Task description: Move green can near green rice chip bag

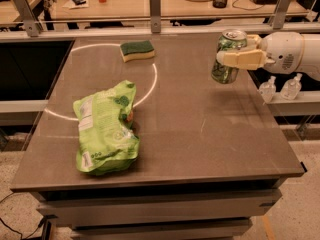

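Dark table (200, 134) marked with a white circle, cluttered desks behind: the gripper (224, 58), reaching in from the right, has its cream fingers clamped on the can (231, 43), which it holds upright just above the table's far right side. Well apart to the left, the chip bag (105, 129) lies crumpled towards the front edge, overlapping the circle. A sponge (137, 50) sits at the circle's far edge, and two small bottles (267, 89) stand beyond the table's right side.
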Motion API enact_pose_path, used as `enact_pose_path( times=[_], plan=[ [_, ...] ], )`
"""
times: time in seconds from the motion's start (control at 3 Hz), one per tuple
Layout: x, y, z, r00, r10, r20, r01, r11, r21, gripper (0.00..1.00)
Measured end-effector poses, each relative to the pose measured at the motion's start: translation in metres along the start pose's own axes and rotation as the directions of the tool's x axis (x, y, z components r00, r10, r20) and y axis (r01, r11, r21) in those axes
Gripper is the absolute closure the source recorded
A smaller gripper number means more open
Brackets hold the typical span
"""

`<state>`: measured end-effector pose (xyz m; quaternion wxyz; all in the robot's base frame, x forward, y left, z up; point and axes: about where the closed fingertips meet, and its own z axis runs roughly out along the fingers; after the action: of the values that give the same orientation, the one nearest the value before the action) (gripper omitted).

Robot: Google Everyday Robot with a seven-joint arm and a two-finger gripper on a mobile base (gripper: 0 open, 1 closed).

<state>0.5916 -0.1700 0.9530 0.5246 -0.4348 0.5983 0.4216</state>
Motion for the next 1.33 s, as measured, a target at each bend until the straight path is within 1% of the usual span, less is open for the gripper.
enact_pose_path(
  times=[0.33, 0.67, 1.0, 1.33],
  plan=[
    [0.002, 0.033, 0.017, 1.0, 0.01, 0.001, -0.01, 0.9973, -0.072, 1.0],
    [0.01, 0.056, 0.038, 1.0, 0.021, -0.001, -0.021, 0.9911, -0.131, 1.0],
    [0.014, 0.072, 0.057, 1.0, 0.003, -0.008, -0.004, 0.9845, -0.175, 1.0],
    [0.022, 0.082, 0.078, 1.0, -0.017, -0.015, 0.013, 0.9779, -0.209, 1.0]
  ],
)
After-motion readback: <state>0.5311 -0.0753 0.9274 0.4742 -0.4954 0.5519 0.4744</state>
